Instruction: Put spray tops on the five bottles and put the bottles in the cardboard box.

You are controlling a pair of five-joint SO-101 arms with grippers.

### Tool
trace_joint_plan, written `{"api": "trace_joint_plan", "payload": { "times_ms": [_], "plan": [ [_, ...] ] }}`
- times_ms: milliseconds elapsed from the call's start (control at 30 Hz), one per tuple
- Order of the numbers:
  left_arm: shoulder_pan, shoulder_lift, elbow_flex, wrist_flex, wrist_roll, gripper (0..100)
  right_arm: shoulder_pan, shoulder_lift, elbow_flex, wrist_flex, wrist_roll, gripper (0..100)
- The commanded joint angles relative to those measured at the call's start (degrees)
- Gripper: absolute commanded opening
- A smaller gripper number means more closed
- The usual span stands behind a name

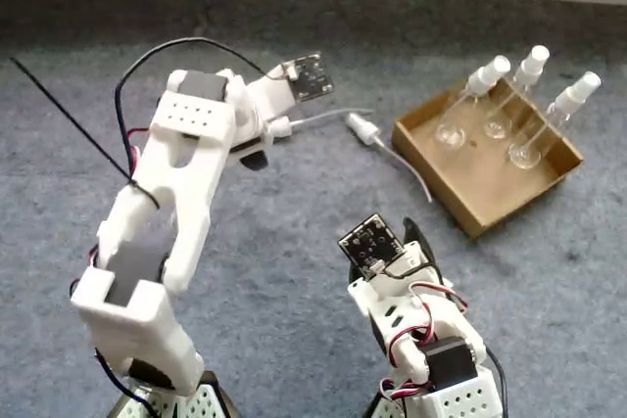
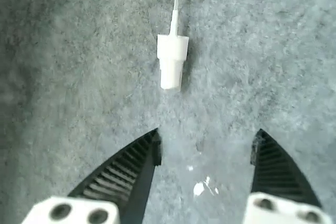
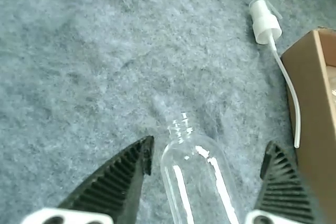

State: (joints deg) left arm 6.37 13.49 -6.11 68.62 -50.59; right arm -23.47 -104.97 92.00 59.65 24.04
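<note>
The left gripper point(image 2: 207, 137) is partly open, a white plastic spray top point(image 2: 172, 61) lying just ahead of its tips. The right gripper point(image 3: 209, 145), spread open, straddles a clear uncapped bottle point(image 3: 197, 182) beside the brown cardboard box point(image 3: 310, 108).

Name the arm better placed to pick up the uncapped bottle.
Right. The bottle lies between the open jaws of the right gripper. The left gripper is partly open before a spray top instead.
</note>
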Motion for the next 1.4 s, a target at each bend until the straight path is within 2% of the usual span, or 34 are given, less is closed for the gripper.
{"api": "trace_joint_plan", "payload": {
  "times_ms": [0, 233, 400, 600, 767, 1000, 1067, 1167, 1367],
  "plan": [
    [2.68, 11.47, -16.75, 0.79, -0.53, 24, -0.57, -0.4, -0.57, -1.54, -0.7, 28.8],
    [2.68, 28.35, -38.02, 6.07, -2.2, 24, -0.57, -0.4, -0.57, -1.54, -0.7, 28.8],
    [2.51, 37.85, -48.31, 7.21, -2.2, 23, -0.57, -0.4, -0.57, -1.54, -0.7, 28.8],
    [2.51, 45.93, -58.15, 7.38, -2.46, 14, -0.57, -0.4, -0.22, -1.54, -0.62, 28.8],
    [2.51, 51.38, -63.69, 8.26, -2.46, 12, -0.57, -0.4, 2.24, -1.54, -0.44, 28.8],
    [2.51, 52.62, -70.55, 19.6, -2.46, 11, -0.48, -0.4, 2.42, -4.18, -0.35, 28.8],
    [2.51, 52.62, -71.6, 21.45, -2.55, 7, -0.31, -0.4, 2.42, -4.97, -0.35, 28.8],
    [2.51, 52.62, -71.69, 22.07, -2.55, 3, -0.31, -0.4, 2.42, -4.97, -0.35, 28.8],
    [2.59, 52.7, -71.6, 22.07, -2.46, 3, -0.31, -0.4, 2.51, -4.97, -0.35, 28.8]
  ]
}}
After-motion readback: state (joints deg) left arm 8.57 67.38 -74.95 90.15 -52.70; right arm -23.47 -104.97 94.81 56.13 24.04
